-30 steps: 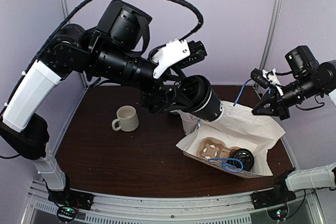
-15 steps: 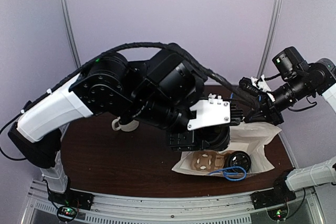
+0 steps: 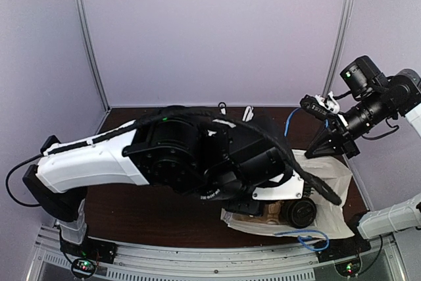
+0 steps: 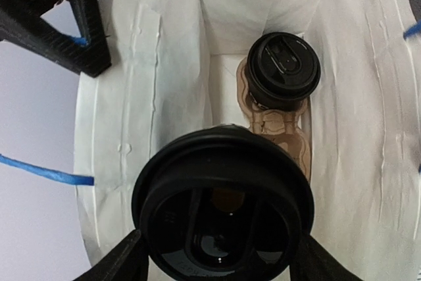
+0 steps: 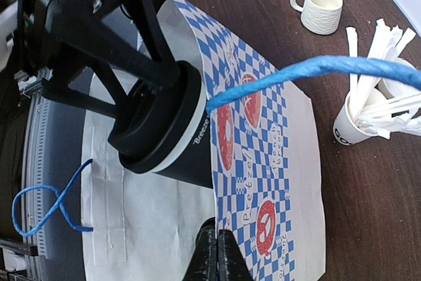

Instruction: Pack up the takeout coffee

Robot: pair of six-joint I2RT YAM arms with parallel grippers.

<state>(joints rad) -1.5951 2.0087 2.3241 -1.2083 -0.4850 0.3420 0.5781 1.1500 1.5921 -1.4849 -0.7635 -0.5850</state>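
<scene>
My left gripper (image 4: 220,258) clamps the second cup (image 4: 223,189) at the paper bag's (image 4: 164,83) mouth, my right gripper (image 5: 214,251) pinching the bag's rim; next, I judge, lowering it into the carrier (image 4: 279,129) beside the seated cup (image 4: 284,70).

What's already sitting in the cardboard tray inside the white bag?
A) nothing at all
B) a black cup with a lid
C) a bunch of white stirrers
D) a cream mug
B: the left wrist view shows a lidded black cup seated in the brown cardboard tray at the bottom of the bag, beyond the second cup; the mug and stirrers stand outside it.
</scene>
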